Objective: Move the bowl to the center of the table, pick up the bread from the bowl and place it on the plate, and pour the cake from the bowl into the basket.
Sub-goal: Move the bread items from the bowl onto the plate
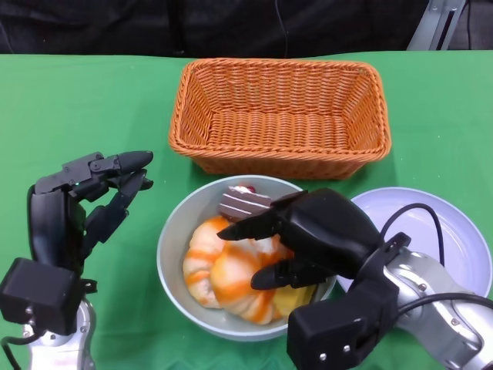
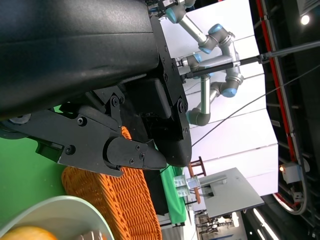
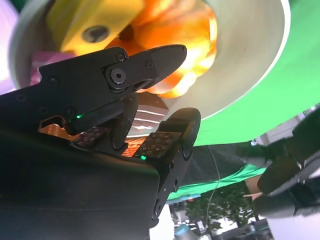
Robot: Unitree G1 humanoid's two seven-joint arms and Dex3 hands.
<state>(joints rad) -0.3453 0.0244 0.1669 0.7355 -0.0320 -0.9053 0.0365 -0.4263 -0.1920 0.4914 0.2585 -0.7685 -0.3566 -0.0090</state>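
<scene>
Right hand [image 1: 308, 239]: hovering over the bowl [image 1: 173, 239] at its 4 o'clock, fingers spread around the bread [image 1: 223, 277], grip unclear.
Left hand [image 1: 85, 204]: idling at the bowl's 9 o'clock, fingers closed, holding nothing.

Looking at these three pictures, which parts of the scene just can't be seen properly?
- Head view: the right hand covers part of the bread and the bowl, so its grip cannot be judged.
- Head view: the plate is partly hidden by the right arm.
- Right wrist view: the cake shows only as a sliver between the fingers.
- Left wrist view: the left hand blocks part of the basket.
</scene>
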